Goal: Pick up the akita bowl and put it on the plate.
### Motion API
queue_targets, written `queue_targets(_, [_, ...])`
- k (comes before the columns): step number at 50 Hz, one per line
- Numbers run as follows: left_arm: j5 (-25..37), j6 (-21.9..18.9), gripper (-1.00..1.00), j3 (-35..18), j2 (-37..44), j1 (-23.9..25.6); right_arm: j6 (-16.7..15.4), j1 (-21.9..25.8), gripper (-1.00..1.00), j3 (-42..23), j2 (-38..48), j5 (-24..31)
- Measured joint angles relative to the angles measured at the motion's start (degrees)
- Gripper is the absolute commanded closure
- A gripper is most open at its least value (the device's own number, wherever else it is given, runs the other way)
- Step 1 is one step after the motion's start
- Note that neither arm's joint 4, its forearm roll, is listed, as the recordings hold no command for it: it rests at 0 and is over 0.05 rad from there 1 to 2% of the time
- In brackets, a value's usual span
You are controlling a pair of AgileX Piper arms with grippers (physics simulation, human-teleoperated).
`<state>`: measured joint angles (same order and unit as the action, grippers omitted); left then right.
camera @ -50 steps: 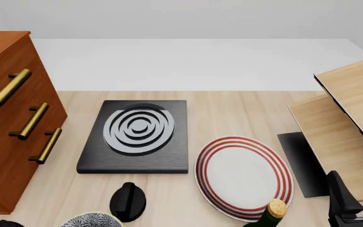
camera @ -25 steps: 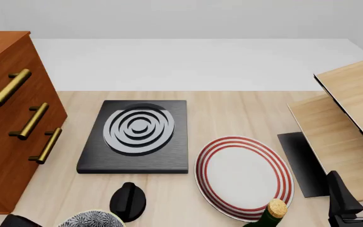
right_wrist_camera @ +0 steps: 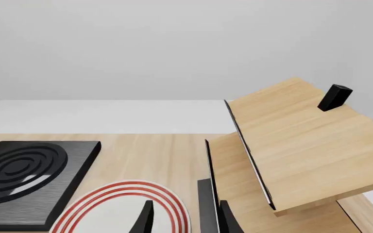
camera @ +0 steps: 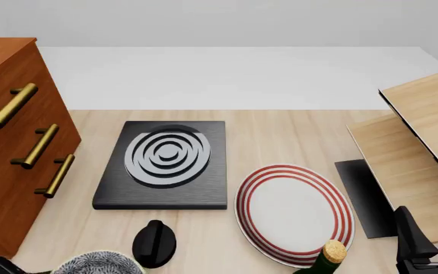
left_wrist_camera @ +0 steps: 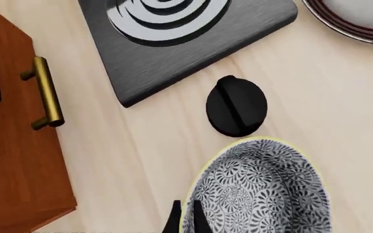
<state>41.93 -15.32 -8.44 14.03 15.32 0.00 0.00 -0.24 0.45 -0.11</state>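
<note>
Grey-and-white floral akita bowl (camera: 96, 263), cream rim: at the table's near edge, about 7 o'clock from centre in the front view, partly cut off by the frame; just beside a black knob (camera: 155, 244) at its 2 o'clock, a thin gap between them in the left wrist view.
Left gripper (left_wrist_camera: 183, 221): only two dark fingertips (left_wrist_camera: 172, 222) show, close together against the bowl's rim (left_wrist_camera: 196, 194); whether they pinch it, cannot tell.
Right gripper (camera: 432, 237): at the front view's 5 o'clock corner, fingers spread, nothing between them; hangs apart from the plate.
Plate (camera: 293, 213), white with red rings: at 3 o'clock from the bowl, well apart, its surface bare; a green corked bottle (camera: 324, 258) overlaps its near rim at 6 o'clock.
Black square slab with grey rings (camera: 166, 164): at 12 o'clock from the knob.
Brown drawer cabinet with brass handles (camera: 13, 142): bounds the bowl's 9 to 11 o'clock side.
Pale wooden shelf (camera: 417, 137): at 3 o'clock beyond the plate; bare tabletop (camera: 203, 240) lies between knob and plate.
</note>
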Motion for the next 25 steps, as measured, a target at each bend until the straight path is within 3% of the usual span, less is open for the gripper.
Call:
queue_targets(13, [7.6, -2.25, 1.0, -9.5, -4.36, -1.2, 0.0, 0.0, -1.0, 0.0, 0.0, 0.0])
queue_targets(25, [8.76, -3.49, 1.0, -17.54, -3.72, -3.18, 0.0, 0.0, -1.0, 0.0, 0.0, 0.0])
